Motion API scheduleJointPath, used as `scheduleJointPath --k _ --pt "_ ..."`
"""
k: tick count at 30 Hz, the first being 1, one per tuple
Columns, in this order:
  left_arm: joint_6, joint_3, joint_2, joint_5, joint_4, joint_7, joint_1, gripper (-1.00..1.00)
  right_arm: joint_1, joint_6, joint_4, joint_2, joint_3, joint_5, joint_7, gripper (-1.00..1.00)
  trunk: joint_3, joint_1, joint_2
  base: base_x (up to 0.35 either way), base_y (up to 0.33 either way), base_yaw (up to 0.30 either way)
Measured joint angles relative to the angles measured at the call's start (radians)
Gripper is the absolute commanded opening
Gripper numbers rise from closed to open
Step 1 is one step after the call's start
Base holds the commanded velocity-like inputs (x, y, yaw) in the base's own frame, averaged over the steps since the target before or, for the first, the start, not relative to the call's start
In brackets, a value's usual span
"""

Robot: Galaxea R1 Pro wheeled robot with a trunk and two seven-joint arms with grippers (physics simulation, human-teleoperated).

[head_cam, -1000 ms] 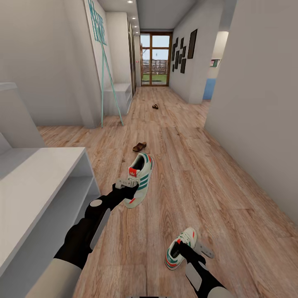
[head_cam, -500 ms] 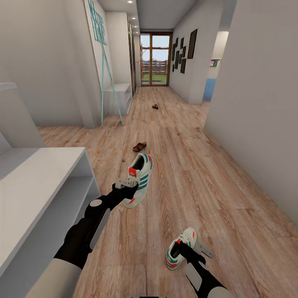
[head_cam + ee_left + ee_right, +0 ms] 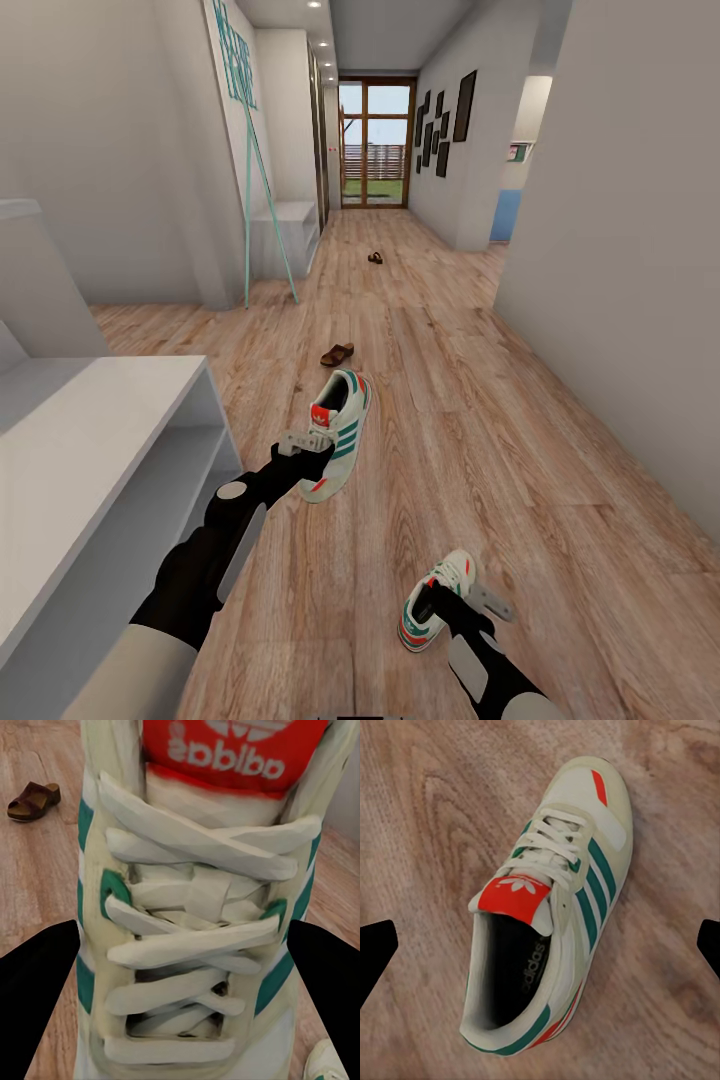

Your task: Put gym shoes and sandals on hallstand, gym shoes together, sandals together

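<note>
One gym shoe (image 3: 340,425), white with green stripes and a red tongue patch, is held tilted beside the hallstand (image 3: 90,430), with my left gripper (image 3: 318,447) shut on it. In the left wrist view its laces (image 3: 187,922) fill the space between my dark fingers (image 3: 37,997). The other gym shoe (image 3: 432,600) lies on the corridor floor (image 3: 520,450), and my right gripper (image 3: 455,602) hovers open above it. In the right wrist view that shoe (image 3: 547,937) lies between widely spread fingertips (image 3: 373,952). One sandal (image 3: 337,354) lies just beyond the held shoe; the other sandal (image 3: 375,257) lies far down the corridor.
The hallstand's flat top and open shelves stand at my left. A low white bench (image 3: 288,235) and a teal leaning frame (image 3: 262,190) stand farther along the left wall. A wall corner (image 3: 600,300) borders the right. A glass door (image 3: 376,145) ends the corridor.
</note>
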Motion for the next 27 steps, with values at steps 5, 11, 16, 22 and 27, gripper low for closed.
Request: scheduleJointPath --k 5,11,16,22,27 --pt "0.000 0.000 0.000 0.000 0.000 0.001 0.000 -1.00 0.000 0.000 -0.001 0.000 0.000 0.000 0.012 1.00 0.000 0.000 0.000 0.000 0.000 0.000" --pt "0.000 0.000 0.000 0.000 0.000 0.001 0.000 -1.00 0.000 0.000 -0.001 -0.001 0.000 0.000 0.023 1.00 0.000 0.000 0.000 0.000 0.000 0.000" --pt "0.000 0.000 0.000 0.000 0.000 0.000 0.000 -1.00 0.000 0.001 -0.001 -0.001 0.000 0.000 0.028 1.00 0.000 0.000 0.000 0.000 0.000 0.000" --pt "0.001 0.000 0.001 0.001 -0.001 0.000 0.000 -1.00 0.000 0.001 -0.001 -0.001 0.000 0.000 0.029 1.00 0.000 0.000 0.000 0.000 0.000 0.000" --pt "0.000 0.000 0.000 0.000 -0.001 0.000 0.000 -1.00 0.000 0.001 -0.001 -0.001 0.000 0.000 0.029 1.00 0.000 0.000 0.000 0.000 0.000 0.000"
